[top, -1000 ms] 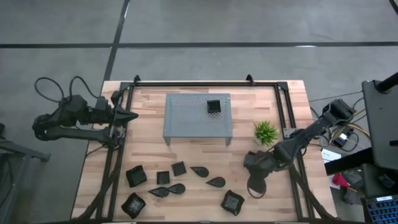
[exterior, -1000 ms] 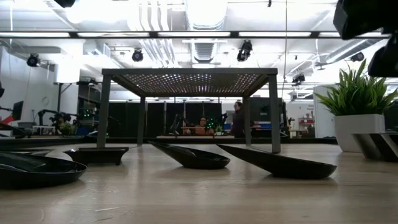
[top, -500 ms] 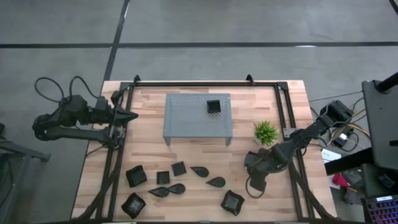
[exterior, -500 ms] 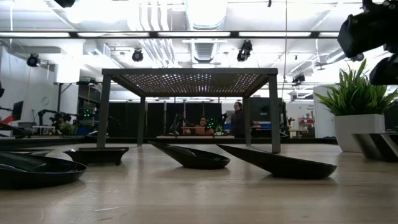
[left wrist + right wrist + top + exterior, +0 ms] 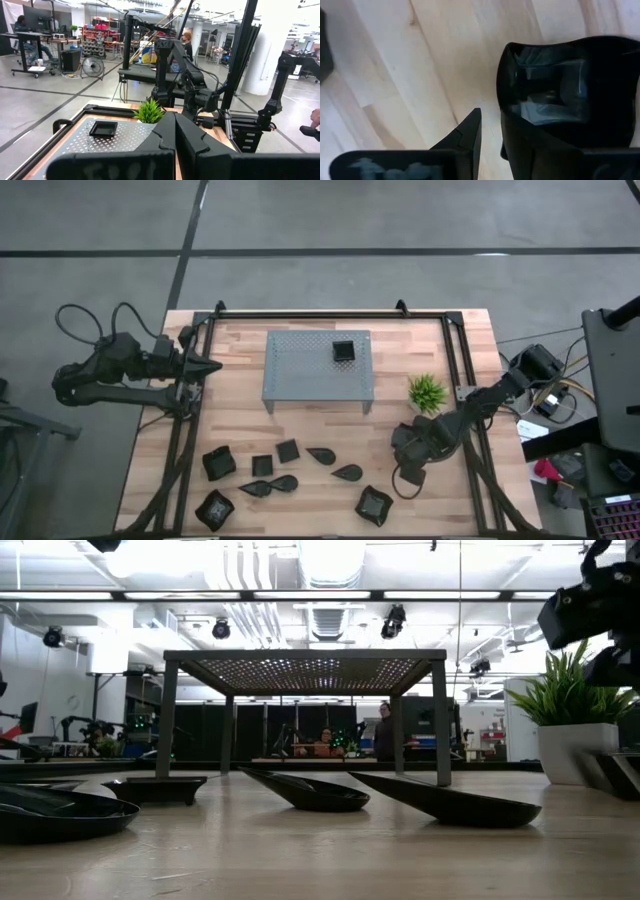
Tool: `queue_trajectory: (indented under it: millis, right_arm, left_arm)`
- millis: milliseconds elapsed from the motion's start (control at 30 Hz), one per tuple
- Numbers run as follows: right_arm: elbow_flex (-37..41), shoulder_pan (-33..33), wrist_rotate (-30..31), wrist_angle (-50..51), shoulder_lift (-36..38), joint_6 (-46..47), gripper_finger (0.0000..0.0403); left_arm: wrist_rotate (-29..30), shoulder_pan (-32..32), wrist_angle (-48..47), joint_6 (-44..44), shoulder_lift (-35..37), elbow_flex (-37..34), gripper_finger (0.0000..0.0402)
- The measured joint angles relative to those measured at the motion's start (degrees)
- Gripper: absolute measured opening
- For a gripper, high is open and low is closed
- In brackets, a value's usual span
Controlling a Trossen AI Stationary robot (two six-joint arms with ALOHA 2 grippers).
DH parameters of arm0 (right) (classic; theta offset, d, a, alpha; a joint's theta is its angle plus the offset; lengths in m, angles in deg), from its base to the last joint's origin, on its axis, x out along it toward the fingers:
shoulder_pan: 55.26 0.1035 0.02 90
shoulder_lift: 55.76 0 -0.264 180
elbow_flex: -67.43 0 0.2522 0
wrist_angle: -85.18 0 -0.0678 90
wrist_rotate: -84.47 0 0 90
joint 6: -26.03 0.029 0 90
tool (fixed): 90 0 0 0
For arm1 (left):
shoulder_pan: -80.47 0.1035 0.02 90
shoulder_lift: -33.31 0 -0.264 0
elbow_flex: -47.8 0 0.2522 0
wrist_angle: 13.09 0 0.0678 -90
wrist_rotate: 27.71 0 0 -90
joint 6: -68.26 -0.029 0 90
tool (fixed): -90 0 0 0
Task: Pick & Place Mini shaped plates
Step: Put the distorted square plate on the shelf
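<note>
My right gripper (image 5: 406, 483) points down near the table's right front, open over a black square plate (image 5: 560, 90). One finger (image 5: 469, 135) stands outside the plate's rim (image 5: 503, 95) with bare wood between them. The other finger is dark against the plate's inside. In the high view the gripper hides this plate. Another square plate (image 5: 343, 350) rests flat on the grey perforated rack (image 5: 300, 375). Several more black plates, square (image 5: 374, 504) and leaf-shaped (image 5: 348, 473), lie on the table's near part. My left gripper (image 5: 207, 366) waits shut and level at the table's left edge. My right gripper comes at the square plate from above, its fingers on either side of the rim (image 5: 503, 95). The outer finger is clear of the rim. The inner finger merges with the dark plate, so I cannot tell whether it touches. The plate lies on the table.
A small green plant in a white pot (image 5: 427, 391) stands just beyond my right gripper. The rack stands on legs at the table's middle back. Black frame rails (image 5: 470, 380) run along the table's sides. Bare wood lies between the rack and the near plates.
My right gripper has come down toward the table over the square plate and has tipped a little. The plates and my left arm have kept still.
</note>
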Motion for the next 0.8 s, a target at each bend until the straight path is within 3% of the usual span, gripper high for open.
queue_trajectory:
  millis: [433, 800]
  right_arm:
    - [0.00, 0.00, -0.52, 0.41, -2.78, 0.55, 0.0060]
    - [0.00, 0.00, -0.33, 0.48, -0.47, 5.06, 0.0010]
  left_arm:
    - [0.00, 0.00, 0.00, 0.00, 0.00, 0.01, 0.0000]
    - [0.02, 0.00, 0.00, 0.00, 0.00, 0.02, 0.0000]
